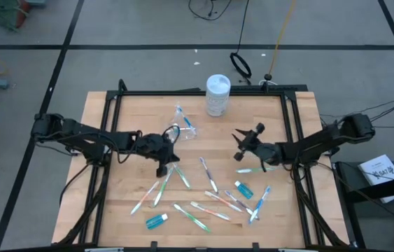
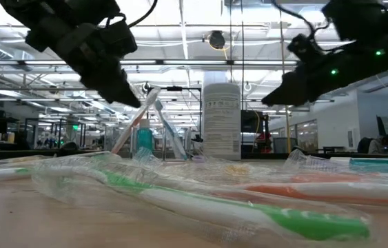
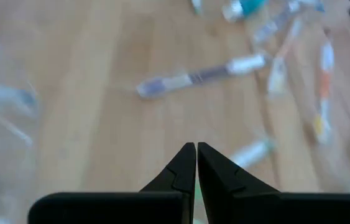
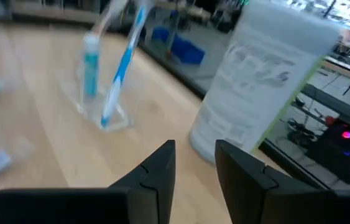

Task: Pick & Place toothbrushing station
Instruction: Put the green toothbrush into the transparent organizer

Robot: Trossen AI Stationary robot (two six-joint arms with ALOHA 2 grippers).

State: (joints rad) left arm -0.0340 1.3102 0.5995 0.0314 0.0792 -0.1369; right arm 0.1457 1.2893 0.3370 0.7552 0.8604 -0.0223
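The clear cup stands on the far half of the wooden table, also in the right wrist view. A blue toothbrush and a teal tube stand in it, leaning on its rim. Several wrapped toothbrushes and two teal tubes lie flat on the near half. My left gripper hangs shut above the table just near of the cup, holding nothing. My right gripper hovers open to the right of the cup, fingers pointing toward it and the canister, nothing between them.
A tall white canister stands at the far edge, right of the cup. A purple toothbrush lies ahead of my left gripper. A black frame borders the table. Bare wood lies on the left side.
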